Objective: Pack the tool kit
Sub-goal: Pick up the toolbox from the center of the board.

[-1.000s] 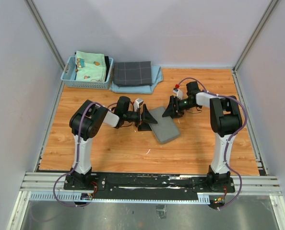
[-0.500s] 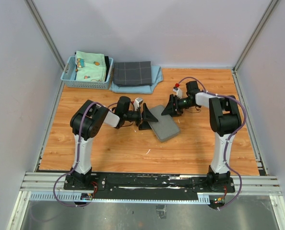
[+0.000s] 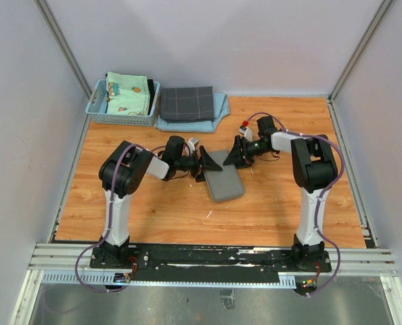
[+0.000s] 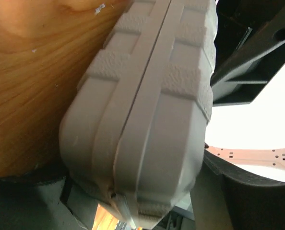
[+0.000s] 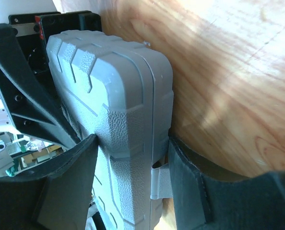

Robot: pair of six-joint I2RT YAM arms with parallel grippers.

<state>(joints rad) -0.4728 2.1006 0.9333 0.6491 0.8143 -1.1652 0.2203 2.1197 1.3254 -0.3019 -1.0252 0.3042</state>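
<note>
Table [image 3: 147, 217]: wooden top. The work is at its centre, between the two arms.
Tool kit [image 3: 222, 179]: grey case lying flat mid-table, one end toward the grippers. Its halves meet along the seam, and no loose tools show in any view.
Right gripper [image 3: 233, 157]: at the case's far right corner. In the wrist view its fingers [image 5: 70, 182] sit on either face of the case edge and clamp it.
Left gripper [image 3: 206, 166]: at the far left corner. Its fingers [image 4: 248, 201] straddle the case end at a middling spread. Whether they press it firmly cannot be told.
Latch [image 5: 158, 184]: small grey tab on the case edge, between the right fingers. Whether it is engaged cannot be told.
Step in hand: probably taking hold of the shut case to pick it up.
Next move: likely a lift of the case off the wood with the left gripper while the other gripper lets go.
</note>
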